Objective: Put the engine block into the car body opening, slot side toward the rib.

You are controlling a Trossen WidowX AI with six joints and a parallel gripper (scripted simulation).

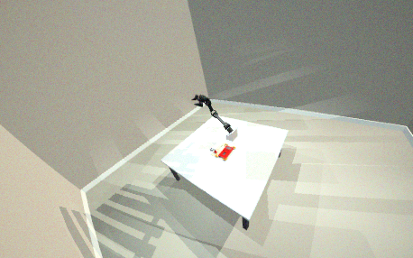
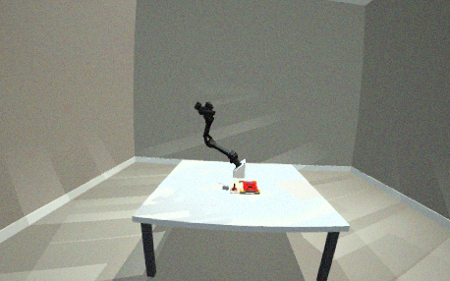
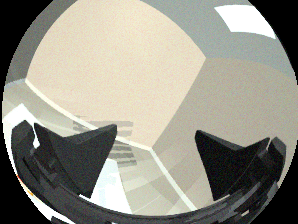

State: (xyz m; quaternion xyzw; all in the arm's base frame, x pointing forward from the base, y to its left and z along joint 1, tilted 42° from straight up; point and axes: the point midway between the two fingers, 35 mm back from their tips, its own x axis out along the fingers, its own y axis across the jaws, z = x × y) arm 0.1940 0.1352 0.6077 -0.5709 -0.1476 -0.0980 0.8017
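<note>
The red car body (image 1: 223, 156) (image 2: 254, 184) with yellow at its edges lies on the table in front of the arm's base. A dark patch shows near its middle; the views are too small to tell whether this is the opening or something in it. A small grey piece (image 1: 212, 149) (image 2: 225, 188) lies left of the car body; whether it is the engine block, and where its slot side faces, I cannot tell. My gripper (image 1: 195, 102) (image 3: 157, 132) is open with nothing between its fingers, high above the table and far from both. The wrist view shows neither clearly.
A cream-coloured part (image 2: 238, 190) with a small red and dark piece on it sits between the grey piece and the car body. The arm's white base block (image 1: 232, 134) (image 2: 239, 171) stands behind them on the white table (image 1: 248, 180) (image 2: 196, 208). Walls stand around.
</note>
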